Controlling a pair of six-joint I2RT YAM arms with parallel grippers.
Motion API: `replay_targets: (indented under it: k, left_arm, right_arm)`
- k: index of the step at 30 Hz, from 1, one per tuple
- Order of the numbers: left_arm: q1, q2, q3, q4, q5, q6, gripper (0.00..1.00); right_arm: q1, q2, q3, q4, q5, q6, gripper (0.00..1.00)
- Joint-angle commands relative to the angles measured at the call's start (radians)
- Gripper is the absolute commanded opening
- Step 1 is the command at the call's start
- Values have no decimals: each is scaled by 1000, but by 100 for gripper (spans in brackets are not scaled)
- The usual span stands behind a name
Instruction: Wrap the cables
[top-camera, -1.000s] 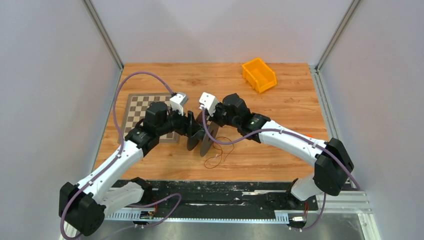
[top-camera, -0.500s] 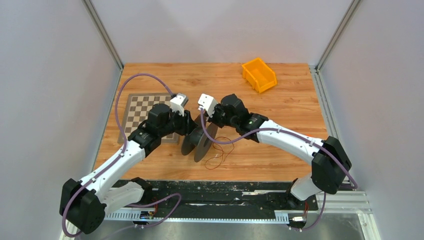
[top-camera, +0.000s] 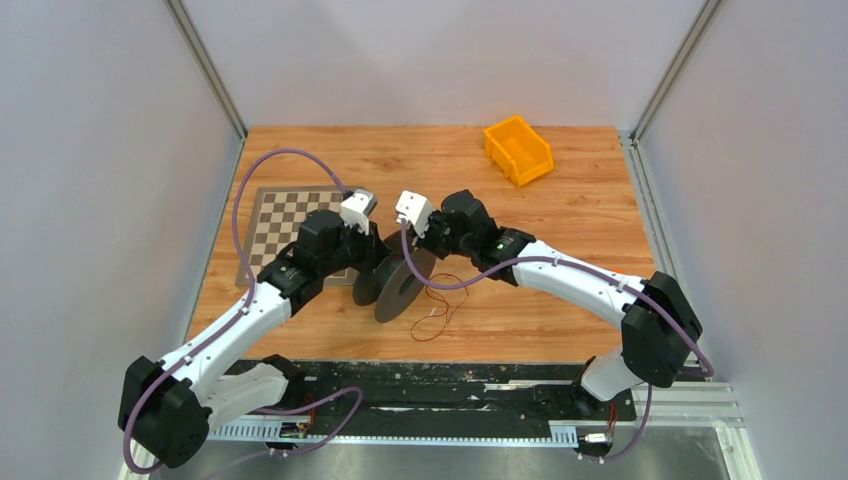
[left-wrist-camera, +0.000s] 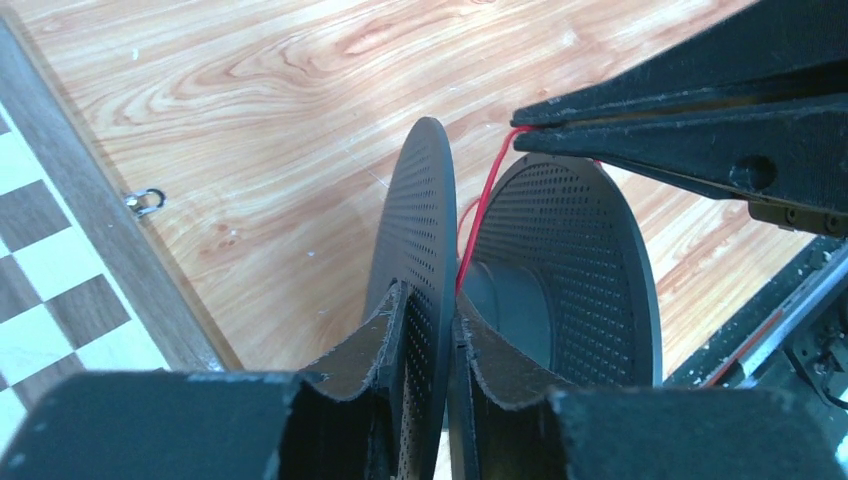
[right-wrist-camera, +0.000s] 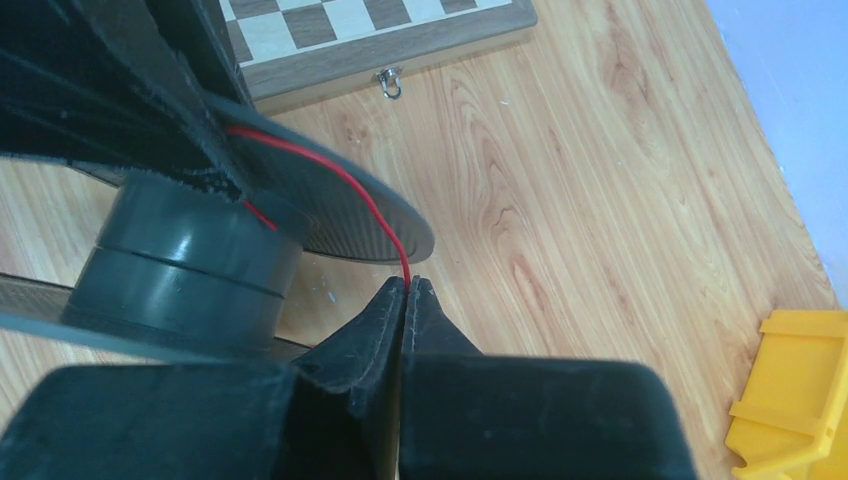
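The right end effector (right-wrist-camera: 406, 287) is pinched shut on the cable (right-wrist-camera: 350, 186), guiding it to the spool (right-wrist-camera: 185, 265), presumably so turns lie tight. Beyond, the left end effector (left-wrist-camera: 430, 310) clamps one flange (left-wrist-camera: 420, 200), steadying the spool on edge over the bench (top-camera: 560, 200).

Bright, even, diffuse overhead light, faint soft shadows on the table (top-camera: 580, 200), wrist-view foregrounds dark and slightly soft.

Standing here I count, on the counter (top-camera: 560, 310): one dark grey spool (top-camera: 398, 285), one thin red wire (left-wrist-camera: 487, 200), one wooden chessboard (top-camera: 275, 225), one orange bin (top-camera: 517, 150), and two robot arms, the left arm (top-camera: 240, 320) and the right arm (top-camera: 580, 285).
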Motion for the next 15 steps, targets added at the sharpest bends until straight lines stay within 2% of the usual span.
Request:
replay_targets:
  k: [1, 6, 15]
  left_arm:
    - [-7, -14, 18, -29, -26, 6, 22]
    - [-6, -14, 42, -73, -53, 6, 15]
    - [-12, 1, 88, -160, -43, 8, 18]
  right_arm:
    - [1, 7, -22, 18, 12, 25, 0]
    - [-9, -4, -60, 28, 28, 40, 0]
    - [-18, -17, -98, 54, 0, 64, 0]
